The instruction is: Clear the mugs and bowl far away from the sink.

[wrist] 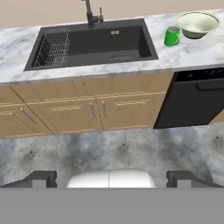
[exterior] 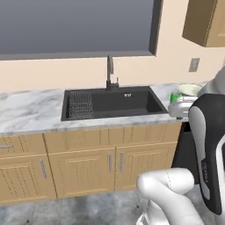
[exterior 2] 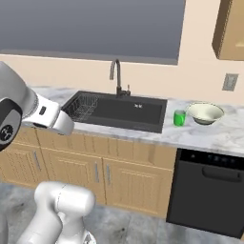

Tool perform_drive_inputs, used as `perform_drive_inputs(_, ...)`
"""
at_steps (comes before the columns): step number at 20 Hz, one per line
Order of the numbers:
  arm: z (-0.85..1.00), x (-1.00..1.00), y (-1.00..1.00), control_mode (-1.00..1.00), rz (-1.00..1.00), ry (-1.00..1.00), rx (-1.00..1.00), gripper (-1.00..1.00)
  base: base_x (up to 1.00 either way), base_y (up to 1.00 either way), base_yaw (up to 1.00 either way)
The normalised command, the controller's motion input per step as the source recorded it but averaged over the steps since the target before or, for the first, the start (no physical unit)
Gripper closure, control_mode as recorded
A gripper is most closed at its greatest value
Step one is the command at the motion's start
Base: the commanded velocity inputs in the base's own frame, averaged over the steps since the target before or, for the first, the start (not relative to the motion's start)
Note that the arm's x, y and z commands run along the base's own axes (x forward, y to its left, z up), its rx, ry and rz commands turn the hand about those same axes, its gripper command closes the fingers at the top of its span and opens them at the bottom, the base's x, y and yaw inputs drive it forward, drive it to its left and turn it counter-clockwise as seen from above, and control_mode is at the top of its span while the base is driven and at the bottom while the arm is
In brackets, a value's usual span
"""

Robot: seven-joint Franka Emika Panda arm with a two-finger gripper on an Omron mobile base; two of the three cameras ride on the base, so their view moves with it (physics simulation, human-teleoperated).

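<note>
Evidently nothing cleared yet: green mug sits just right of the sink, bowl beyond it, both near. Gripper spread wide, empty, well back from the sink.

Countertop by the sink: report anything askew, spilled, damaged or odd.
Nothing stands out. The green mug stands upright beside the sink, the bowl sits level next to it, and the marble counter shows no spill.
</note>
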Motion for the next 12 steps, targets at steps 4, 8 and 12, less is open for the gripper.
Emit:
perform_drive_inputs(4, 0.00, 0.00, 0.00, 1.00, 0.00, 0.00, 0.00, -1.00, 0.30, -0.47, -0.05)
perform_drive_inputs(8, 0.00, 0.00, 0.00, 1.00, 0.00, 0.00, 0.00, -1.00, 0.36, -0.49, 0.00)
perform_drive_inputs(12, 0.00, 0.00, 0.00, 1.00, 0.00, 0.00, 0.00, -1.00, 0.53, -0.47, 0.00)
